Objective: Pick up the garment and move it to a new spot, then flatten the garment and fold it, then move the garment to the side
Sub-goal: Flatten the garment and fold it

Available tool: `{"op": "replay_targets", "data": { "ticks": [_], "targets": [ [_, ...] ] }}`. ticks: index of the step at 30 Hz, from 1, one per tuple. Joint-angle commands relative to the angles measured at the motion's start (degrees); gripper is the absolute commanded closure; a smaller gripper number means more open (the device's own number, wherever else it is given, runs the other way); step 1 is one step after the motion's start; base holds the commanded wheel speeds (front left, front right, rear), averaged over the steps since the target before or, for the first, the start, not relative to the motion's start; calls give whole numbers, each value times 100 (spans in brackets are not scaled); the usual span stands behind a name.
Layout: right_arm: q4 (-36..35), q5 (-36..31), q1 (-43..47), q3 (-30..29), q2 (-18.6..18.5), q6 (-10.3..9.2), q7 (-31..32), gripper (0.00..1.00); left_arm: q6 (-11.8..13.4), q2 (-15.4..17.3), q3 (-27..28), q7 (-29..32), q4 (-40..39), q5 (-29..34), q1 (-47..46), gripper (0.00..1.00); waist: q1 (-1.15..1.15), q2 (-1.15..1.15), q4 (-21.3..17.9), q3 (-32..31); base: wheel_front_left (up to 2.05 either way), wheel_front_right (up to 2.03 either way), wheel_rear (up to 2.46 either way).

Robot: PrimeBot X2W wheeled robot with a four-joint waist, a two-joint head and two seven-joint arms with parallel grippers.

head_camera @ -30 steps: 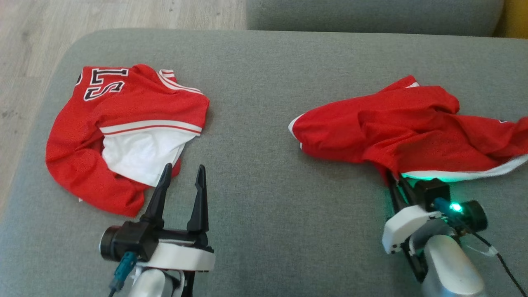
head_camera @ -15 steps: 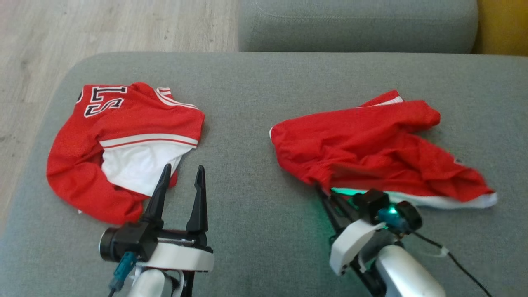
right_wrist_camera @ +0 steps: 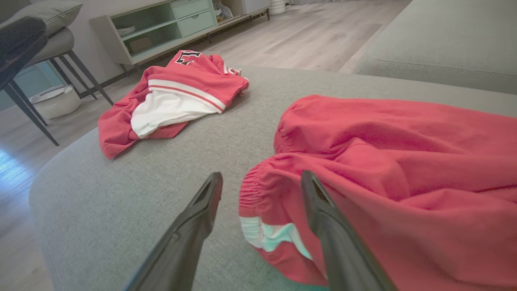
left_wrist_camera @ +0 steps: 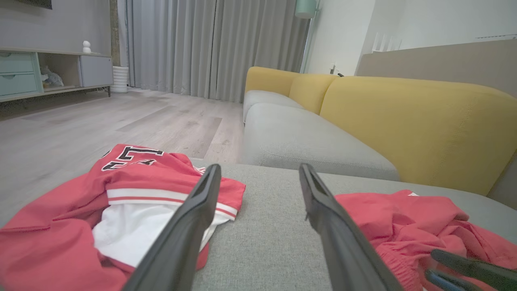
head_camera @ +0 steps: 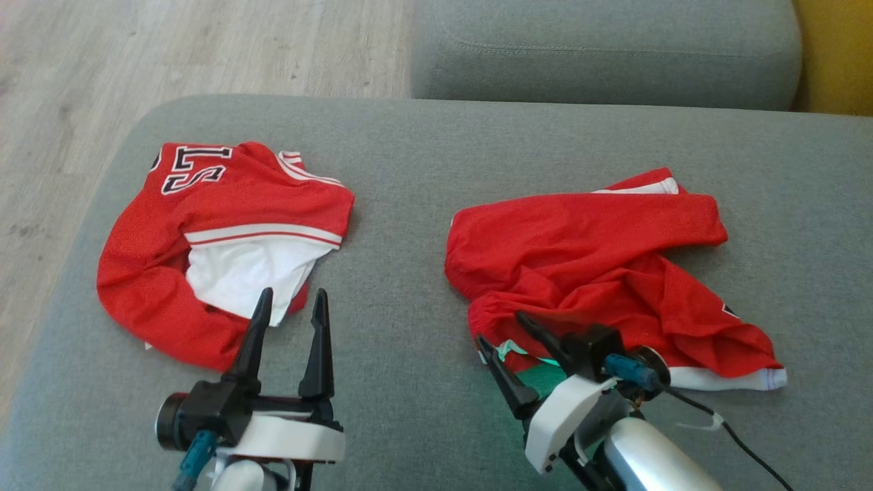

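Near the sofa's [head_camera: 409, 170] left edge, a jersey [head_camera: 225, 232] reads "LS"; the shorts [head_camera: 600, 273] lie slanting toward its front right corner. Left claw [head_camera: 292, 294] and right claw [head_camera: 501, 327] gape, empty.

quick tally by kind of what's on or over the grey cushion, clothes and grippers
red garments: 2 (lettered jersey, plain red garment)
grippers: 2 (left gripper, right gripper)
total: 4
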Motion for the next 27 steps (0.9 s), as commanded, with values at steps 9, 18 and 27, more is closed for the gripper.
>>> {"op": "replay_targets", "data": {
  "ticks": [9, 18, 27],
  "targets": [
    [-352, -321, 8, -826, 42, 44, -453, 0, 30, -5, 228, -30, -263, 25, -86, 0, 0, 0, -315, -91, 0, 0, 0],
    [-712, -687, 494, -2648, 42, 44, -1046, 0, 72, -5, 265, -31, -377, -16, -59, 0, 0, 0, -632, -65, 0, 0, 0],
    [-1149, -1163, 1015, -3183, 42, 44, -1077, 0, 41, -5, 257, -31, -382, -60, -66, 0, 0, 0, -658, 100, 0, 0, 0]
  ]
}}
